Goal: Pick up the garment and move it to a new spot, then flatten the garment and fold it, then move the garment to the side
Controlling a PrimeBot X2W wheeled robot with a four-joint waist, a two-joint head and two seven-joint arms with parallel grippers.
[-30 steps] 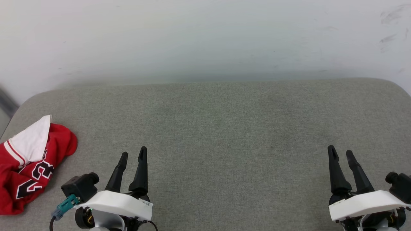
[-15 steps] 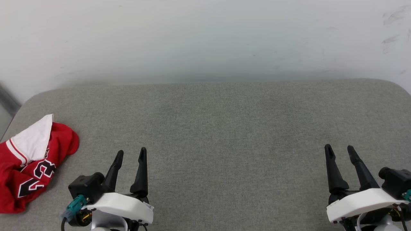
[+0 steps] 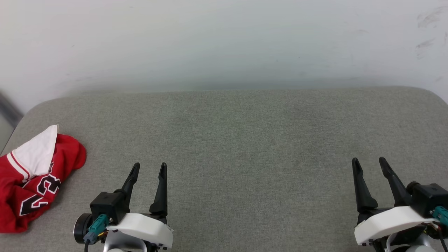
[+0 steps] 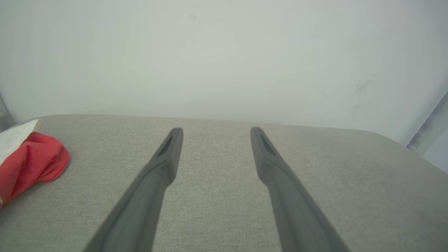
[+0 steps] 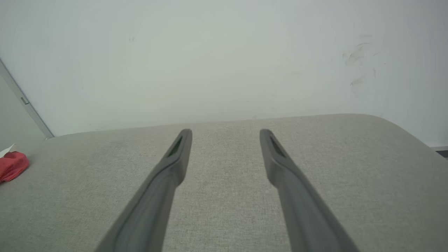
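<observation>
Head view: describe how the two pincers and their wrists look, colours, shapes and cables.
The left pincer and right pincer each have two long, dark, tapering fingers with a slot near the tip. Each rises from a white rounded wrist shell carrying a black camera block with a teal connector.

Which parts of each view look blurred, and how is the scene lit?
Head view: even, soft light, the garment sharp but cut by the left edge. Left wrist view: the jaws blur toward the bottom edge. Right wrist view: same blur; scuff marks on the wall are clear.
</observation>
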